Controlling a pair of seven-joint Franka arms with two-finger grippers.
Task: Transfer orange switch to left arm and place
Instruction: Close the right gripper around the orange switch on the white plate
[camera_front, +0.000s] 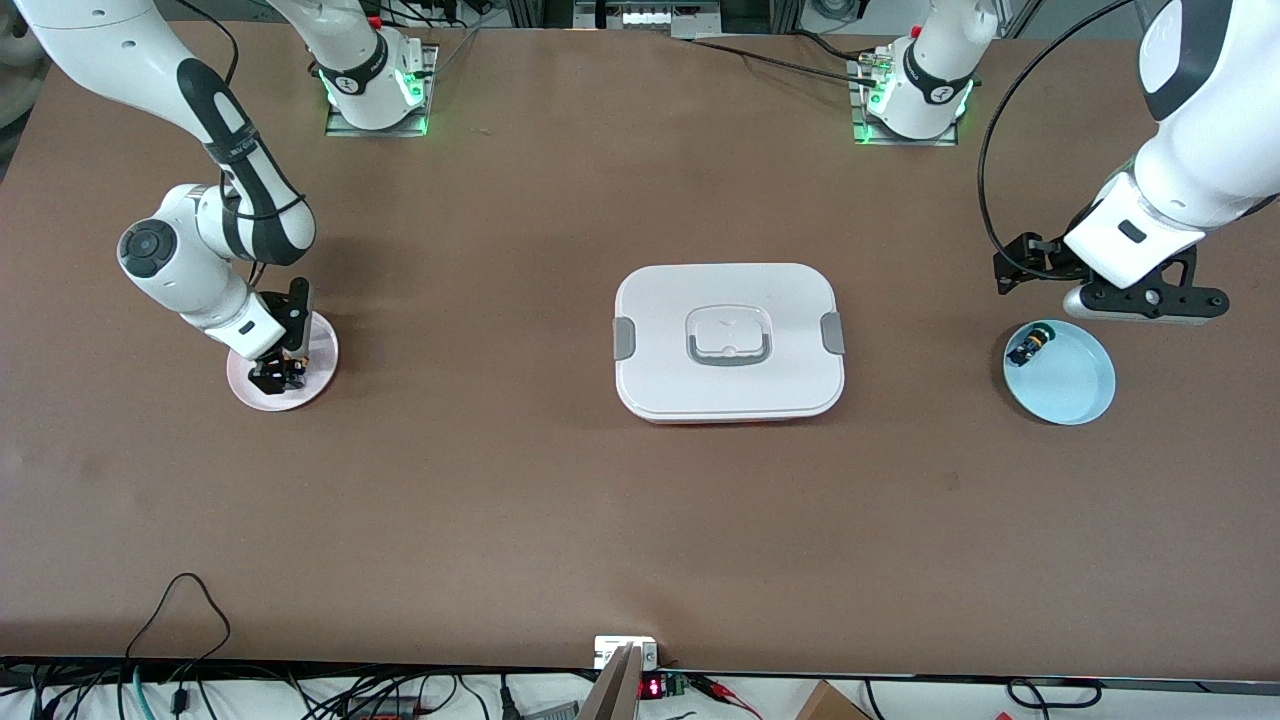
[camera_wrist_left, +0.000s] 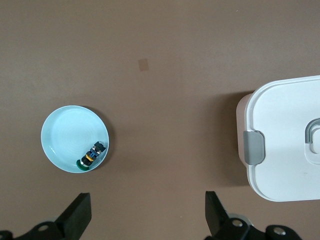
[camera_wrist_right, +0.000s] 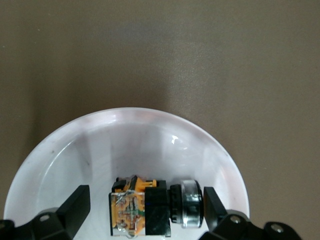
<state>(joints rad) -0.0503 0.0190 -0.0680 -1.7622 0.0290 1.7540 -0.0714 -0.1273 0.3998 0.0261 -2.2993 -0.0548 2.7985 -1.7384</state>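
From the front, the right end effector (camera_front: 280, 372) is down inside the pink dish (camera_front: 318, 352) at the right arm's end of the desk (camera_front: 520, 500), and it hides most of the orange switch (camera_front: 291, 368) there. The box (camera_front: 728, 342) sits mid-desk between that dish and the blue dish (camera_front: 1075, 385), which holds the green-capped switch (camera_front: 1029, 346). The left end effector (camera_front: 1015, 270) waits above the desk beside the blue dish, so the right arm is plainly the nearer one to the task's thing. In the left wrist view, the left end effector (camera_wrist_left: 147, 210) has its fingers wide apart and empty, with the blue dish (camera_wrist_left: 62, 131), the green-capped switch (camera_wrist_left: 91, 157) and a corner of the box (camera_wrist_left: 280, 150) below it. In the right wrist view, the right end effector (camera_wrist_right: 145, 207) is spread with a finger (camera_wrist_right: 77, 202) on each side of the switch (camera_wrist_right: 150, 210), not yet touching it. The switch lies on its side in the pink dish (camera_wrist_right: 125, 135), long axis running from one finger toward the other (so closing would likely pinch it end to end).
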